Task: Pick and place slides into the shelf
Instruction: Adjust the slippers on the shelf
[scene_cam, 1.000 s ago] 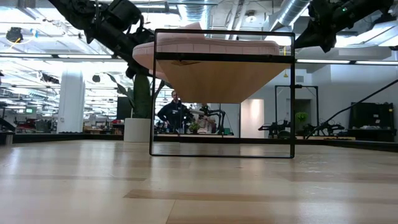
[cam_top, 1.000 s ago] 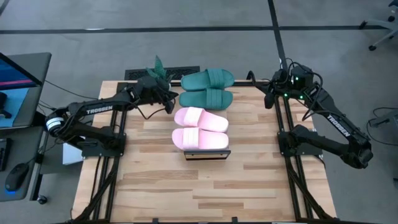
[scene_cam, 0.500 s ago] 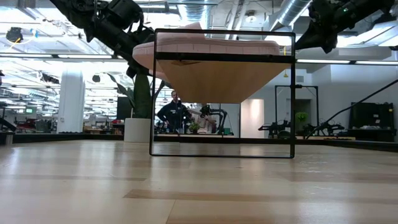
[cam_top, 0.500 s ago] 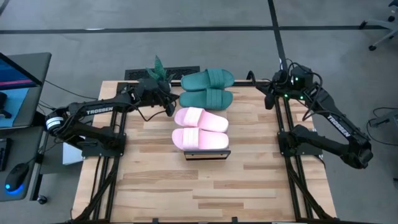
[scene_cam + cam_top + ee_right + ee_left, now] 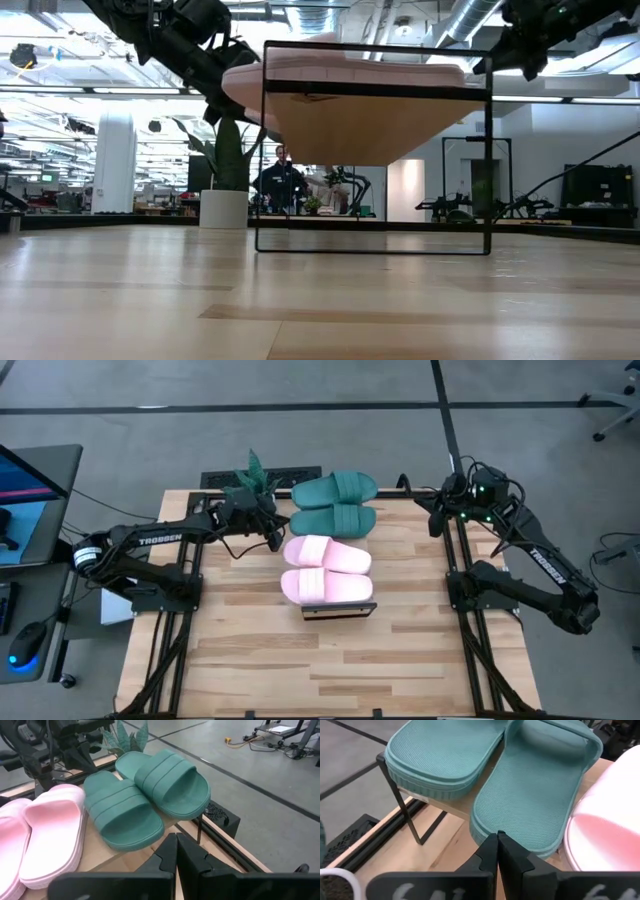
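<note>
While both arms sit near the far edge of the table point(image 5: 250, 650), all four slides already rest on top of the shelf point(image 5: 340, 610), which seems to be a long, narrow rack running from mid-table back to the far edge. The pink pair point(image 5: 325, 570) lies side by side at the near end, over the dark frame. The green pair point(image 5: 333, 503) lies at the far end, the nearer green slide just beside the farther pink one.

The left gripper point(image 5: 268, 520) hovers just beside the green pair and the farther pink slide, its jaws clenched on nothing. From its wrist camera, the closed fingertips point toward the edge of the nearer green slide, with the rack's thin dark leg point(image 5: 402, 800) and wooden plank visible beneath the sandals.

The right gripper point(image 5: 435, 510) waits at the far right of the table, near the green pair but apart from it, jaws also shut and empty.

From table height, the pink slides point(image 5: 340, 70) sit high on the plank inside the dark frame, and a person point(image 5: 280, 185) stands far off in the room behind.

Judging by this layout, the placing step looks finished or nearly so. The next move likely calls only for straightening a slide if needed, or for drawing both arms back clear of the shelf without brushing the sandals.
</note>
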